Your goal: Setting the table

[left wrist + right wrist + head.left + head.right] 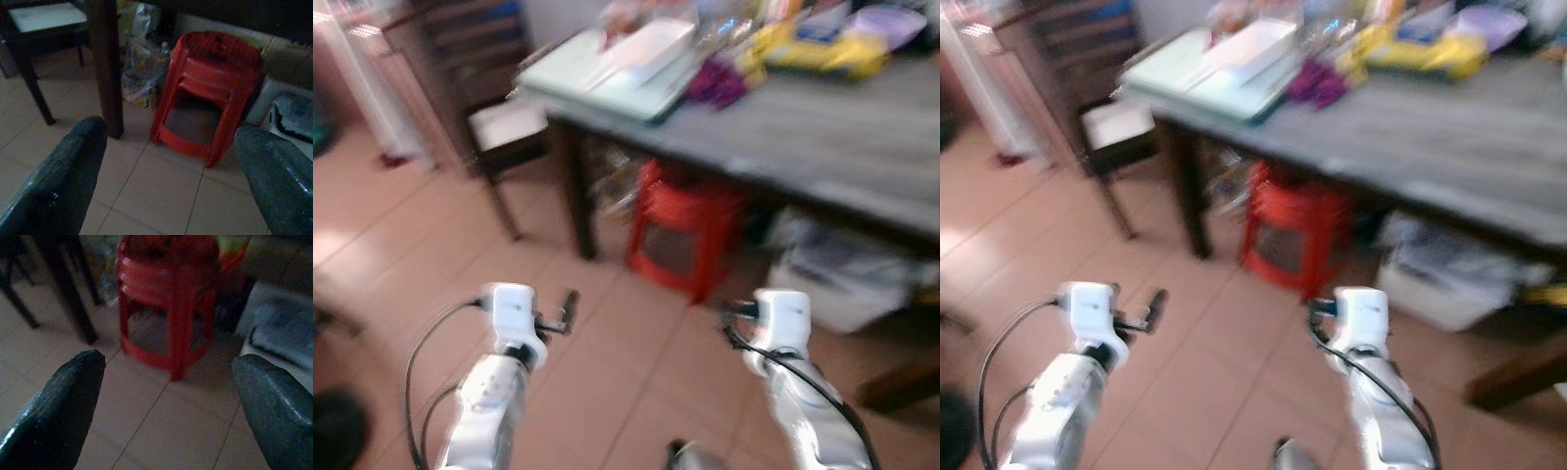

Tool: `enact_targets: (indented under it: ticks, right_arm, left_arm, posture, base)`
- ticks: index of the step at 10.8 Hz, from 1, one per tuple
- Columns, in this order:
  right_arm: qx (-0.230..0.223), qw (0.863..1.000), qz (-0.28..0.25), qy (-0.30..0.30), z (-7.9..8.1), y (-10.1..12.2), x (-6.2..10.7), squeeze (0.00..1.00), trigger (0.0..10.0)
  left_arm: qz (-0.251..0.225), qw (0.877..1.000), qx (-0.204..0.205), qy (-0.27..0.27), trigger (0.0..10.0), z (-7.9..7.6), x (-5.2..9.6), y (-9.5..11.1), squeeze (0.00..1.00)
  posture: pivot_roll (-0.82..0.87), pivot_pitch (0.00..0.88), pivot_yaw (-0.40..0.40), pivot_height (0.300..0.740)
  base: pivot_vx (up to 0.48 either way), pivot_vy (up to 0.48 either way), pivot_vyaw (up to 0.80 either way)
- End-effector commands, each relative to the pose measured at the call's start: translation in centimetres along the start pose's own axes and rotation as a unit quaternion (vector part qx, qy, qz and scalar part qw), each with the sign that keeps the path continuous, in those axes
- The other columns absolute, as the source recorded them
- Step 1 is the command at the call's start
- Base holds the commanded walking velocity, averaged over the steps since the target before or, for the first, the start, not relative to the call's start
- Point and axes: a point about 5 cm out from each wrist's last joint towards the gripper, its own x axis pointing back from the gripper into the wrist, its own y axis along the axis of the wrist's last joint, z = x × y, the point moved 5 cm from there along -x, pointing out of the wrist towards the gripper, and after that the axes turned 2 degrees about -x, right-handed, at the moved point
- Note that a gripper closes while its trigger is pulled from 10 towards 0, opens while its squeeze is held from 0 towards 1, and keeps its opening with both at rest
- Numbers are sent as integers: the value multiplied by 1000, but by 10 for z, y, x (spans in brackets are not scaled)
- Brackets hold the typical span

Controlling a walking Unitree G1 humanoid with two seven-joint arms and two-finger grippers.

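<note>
Motion blur smears both head views: the heap on the table (pixel 822 137) reads only as yellow, purple and white shapes. The red stool (pixel 208 93) stands partly hidden beneath it. A dark chair (pixel 484 93) is cut off by the picture's top edge.

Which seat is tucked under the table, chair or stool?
The red plastic stool, under the table by its dark leg. The white-cushioned chair stands off the table's end.
</note>
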Motion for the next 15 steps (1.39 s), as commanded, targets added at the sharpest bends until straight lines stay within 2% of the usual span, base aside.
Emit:
enact_targets:
  ticks: [1, 2, 3, 5, 7, 8, 9, 11, 12, 13, 14, 15]
  right_arm:
    - [7, 1000, -8, 21, 14, 2, 1, 0, 10000]
    - [21, 999, -17, 26, 15, 6, 2, 0, 10000]
    - [43, 998, -46, 28, 17, 18, 8, 0, 10000]
    - [65, 994, -80, 23, 14, 34, 17, 0, 10000]
    - [98, 987, -125, 17, 8, 56, 36, 0, 10000]
    - [96, 987, -124, 15, 6, 56, 39, 0, 10000]
    - [91, 989, -112, 17, 6, 49, 41, 0, 10000]
    - [93, 990, -98, 32, 9, 45, 41, 0, 10000]
    - [89, 991, -95, 37, 7, 47, 41, 0, 10000]
    - [89, 991, -93, 37, 7, 47, 41, 0, 10000]
    - [83, 992, -93, 34, 4, 47, 44, 0, 10000]
    - [74, 993, -91, 23, 0, 45, 46, 0, 10000]
  left_arm:
    - [10, 1000, -4, 19, 10000, 15, 7, -7, 0]
    - [11, 1000, -2, 20, 10000, 14, 7, -7, 0]
    - [3, 999, 8, 32, 10000, 17, 8, -4, 0]
    - [-21, 999, 1, 46, 10000, 20, 10, 5, 0]
    - [-66, 992, -3, 105, 10000, 38, 25, 23, 0]
    - [-71, 991, -8, 112, 10000, 41, 28, 27, 0]
    - [-77, 990, -37, 113, 10000, 43, 33, 33, 0]
    - [-88, 990, -91, 70, 10000, 40, 40, 46, 0]
    - [-69, 992, -100, 43, 10000, 45, 49, 45, 0]
    - [-64, 991, -109, 40, 10000, 45, 53, 43, 0]
    - [-48, 993, -103, 43, 10000, 43, 61, 32, 0]
    - [-47, 992, -90, 68, 10000, 41, 66, 27, 0]
  posture:
    - [-83, 179, 56, 740]
    - [-85, 177, 55, 740]
    - [-87, 177, 55, 740]
    - [-96, 172, 55, 740]
    - [-105, 175, 48, 740]
    - [-103, 174, 41, 740]
    - [-100, 180, 33, 740]
    - [-90, 186, 7, 740]
    - [-85, 184, -6, 740]
    - [-85, 181, -5, 740]
    - [-90, 177, 8, 740]
    - [-93, 175, 17, 740]
  base:
    - [0, 0, 0]
    - [0, 0, 0]
    - [0, 0, 0]
    - [0, 0, 0]
    - [0, 0, 0]
    - [0, 0, 0]
    - [0, 0, 0]
    - [0, 0, 0]
    - [0, 0, 0]
    - [0, 0, 0]
    - [0, 0, 0]
    - [0, 0, 0]
